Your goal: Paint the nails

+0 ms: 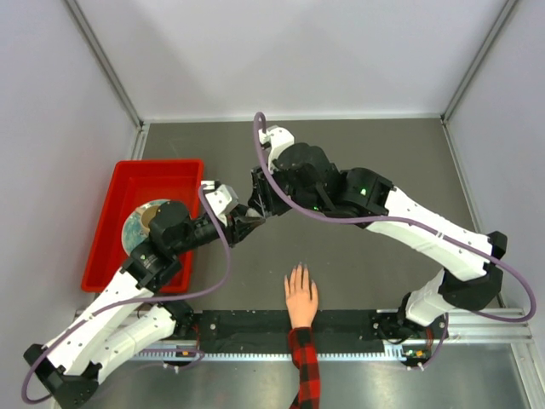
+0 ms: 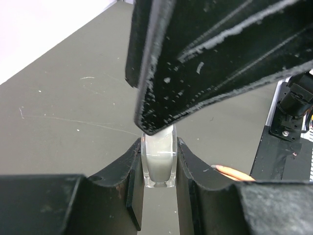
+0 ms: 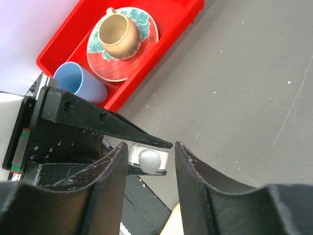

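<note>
Left gripper [image 2: 159, 147]: clamped tight on bottle [image 2: 159, 169], off the surface [image 1: 383, 162] | right gripper [image 3: 150, 146]: jaws apart, either side of bottle top, no contact visible | nails [image 1: 298, 271]: on hand [image 1: 300, 298] lying flat at near edge, between arm bases, apart from both grippers

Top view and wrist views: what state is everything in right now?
bottle: clamped, pale liquid inside.
left gripper: shut on the bottle.
right gripper: open, fingers either side of the bottle's top.
hand: flat on the table, palm down.
nails: too small to tell if painted.
tan cup: upright on the saucer in the red bin.
blue cup: in the red bin beside the saucer.
</note>
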